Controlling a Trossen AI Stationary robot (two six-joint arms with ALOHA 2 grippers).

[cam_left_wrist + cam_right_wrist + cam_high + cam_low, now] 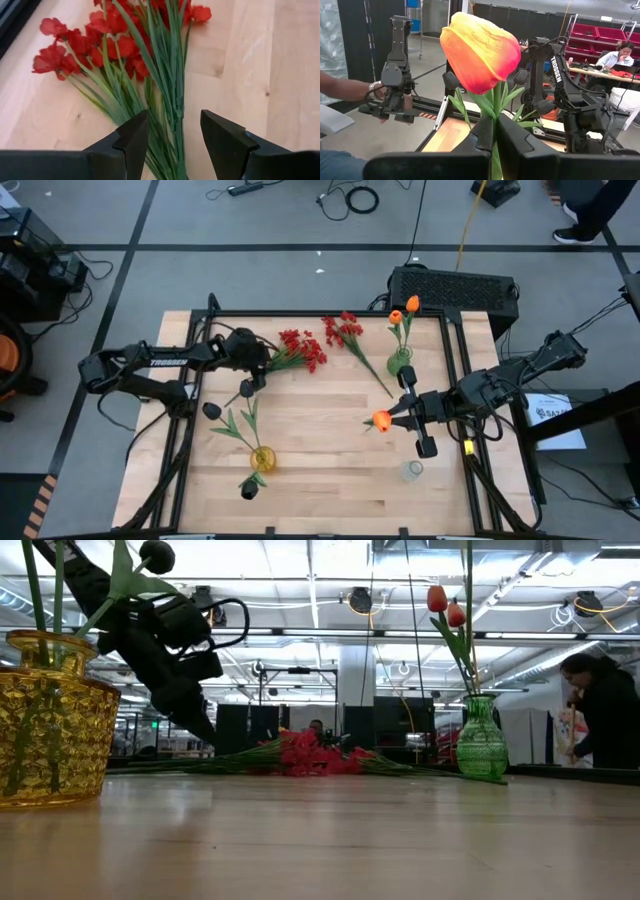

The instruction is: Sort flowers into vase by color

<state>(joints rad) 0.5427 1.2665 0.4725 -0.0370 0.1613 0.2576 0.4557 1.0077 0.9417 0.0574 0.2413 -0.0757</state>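
**A:** Which step was in hand, working outward from the yellow cut-glass vase (262, 457) at the near edge of the pale wooden table (330, 480)?

**B:** That vase already held black tulip-like blooms on green stems (213, 411), so black looked settled. Two steps ran at once. Up and left of the yellow vase, the left gripper (258, 358) was down over the bushy red flower cluster (95, 37) lying flat on the wood, its fingers (135, 137) roughly half open with the bundle of green stems running between them, nothing pinched yet.

**A:** And the other arm?

**B:** To the right of the yellow vase, the right gripper (492, 137) was clamped tight on the stem of an orange tulip-like bloom (381, 420), held clear of the table with the head pointing up.

**A:** What did the next moves call for?

**B:** My judgement: the left fingers needed to close on the stems, then lift. A small clear glass vase (413, 470) stood right of the yellow one, seemingly empty, the likely home for red. The orange bloom needed carrying farther back to the green glass vase (400, 361), where two orange tulips (446, 605) already stood, and lowering stem-first.

**A:** Anything farther out?

**B:** A second red cluster (344, 328) lay near the far edge, just left of the green vase, untouched.
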